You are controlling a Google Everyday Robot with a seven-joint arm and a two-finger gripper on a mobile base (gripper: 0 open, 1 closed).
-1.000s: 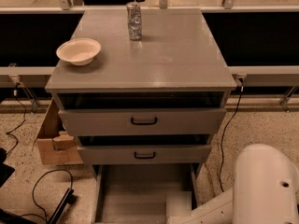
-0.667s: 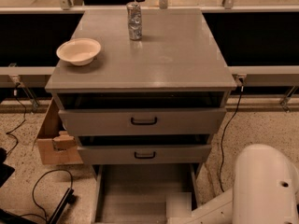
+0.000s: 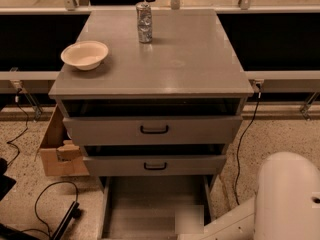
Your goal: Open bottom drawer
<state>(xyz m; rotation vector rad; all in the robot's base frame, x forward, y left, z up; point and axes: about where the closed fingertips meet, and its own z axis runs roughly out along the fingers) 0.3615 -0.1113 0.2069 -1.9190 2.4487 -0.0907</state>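
Clerk: Holdings, left to right?

Keeper: Brown cardboard box point(image 3: 55, 149), on floor, against left flank of desk point(image 3: 200, 59). Black cable point(image 3: 45, 204), looped on floor in front of box. Pale bowl point(image 3: 85, 54), upright, near left edge of desk top. Metal can point(image 3: 144, 22), upright, rear centre, well apart from bowl. Under the top: top drawer point(image 3: 200, 130), slightly out, black loop handle. Beneath it: middle drawer point(image 3: 195, 165), slightly out, narrower, same kind of handle.

Clerk: Task item?

Keeper: Grey bottom drawer point(image 3: 145, 206), lowest of three, directly under middle drawer, standing far out toward viewer. Plain grey inside exposed. Front and handle cut off by lower edge of view. Judged open, or very nearly.

Clerk: End effector?

Keeper: Not in view. White arm point(image 3: 287, 199), lower right, with one link slanting left and down across right front corner of bottom drawer. Presumed place of end effector: below frame, at that corner. Apart, together or clamped: cannot tell.

Clerk: Relation governing next move?

Keeper: Bottom drawer to left of arm's bulk, its front end nearest the spot where link leaves view. Long axis of travel front to back. Single arm only. Any further pull, as a judgement: straight along runners toward viewer, no sideways drag.
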